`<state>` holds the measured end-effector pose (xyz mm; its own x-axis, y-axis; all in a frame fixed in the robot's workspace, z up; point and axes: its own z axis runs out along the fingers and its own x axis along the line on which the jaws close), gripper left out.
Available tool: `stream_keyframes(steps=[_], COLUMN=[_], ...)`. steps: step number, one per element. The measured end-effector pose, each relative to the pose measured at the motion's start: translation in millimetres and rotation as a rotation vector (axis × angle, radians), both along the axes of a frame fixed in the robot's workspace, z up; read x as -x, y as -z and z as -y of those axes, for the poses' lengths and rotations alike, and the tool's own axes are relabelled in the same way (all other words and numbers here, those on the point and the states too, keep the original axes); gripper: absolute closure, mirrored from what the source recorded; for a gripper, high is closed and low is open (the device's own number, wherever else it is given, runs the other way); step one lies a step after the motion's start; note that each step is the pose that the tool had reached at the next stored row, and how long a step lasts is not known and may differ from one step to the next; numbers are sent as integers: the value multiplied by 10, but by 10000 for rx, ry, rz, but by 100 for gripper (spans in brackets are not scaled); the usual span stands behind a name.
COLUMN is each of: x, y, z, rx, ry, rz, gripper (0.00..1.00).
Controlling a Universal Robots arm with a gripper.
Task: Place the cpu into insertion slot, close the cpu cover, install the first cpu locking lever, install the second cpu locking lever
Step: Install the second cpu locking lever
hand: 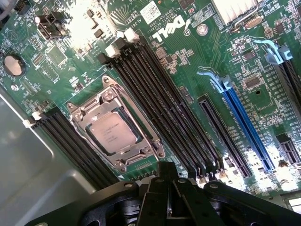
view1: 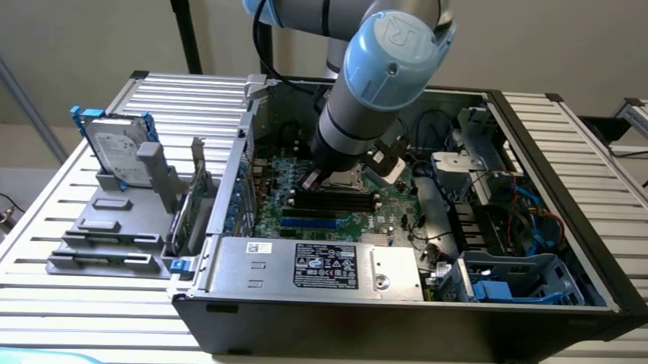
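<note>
Here the cpu (hand: 113,133) sits under the cpu cover (hand: 89,117), tool fingertips hidden

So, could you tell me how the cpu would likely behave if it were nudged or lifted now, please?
The cpu looks thin, flat and rigid, so probably light and stiff, not apt to roll. It lies inside the insertion slot with the cpu cover framing it, so a sideways push likely would not shift it. Its smooth face may be slippery.

The cpu (hand: 114,133) has a matt, pale metal face inside the cpu cover (hand: 114,128), a shiny silvery metal frame. The motherboard (hand: 188,52) is glossy green, its memory slots (hand: 160,108) black plastic. The worktop (view1: 41,243) is ribbed pale metal.
</note>
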<state>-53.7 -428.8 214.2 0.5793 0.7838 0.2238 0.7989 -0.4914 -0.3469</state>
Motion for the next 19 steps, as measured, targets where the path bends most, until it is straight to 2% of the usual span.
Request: stream_keyframes(steps=[13,19], x=[37,61], y=[73,109], z=[-47,-85], rx=[1,0], ry=[1,0], rz=[132,241], gripper=[89,89])
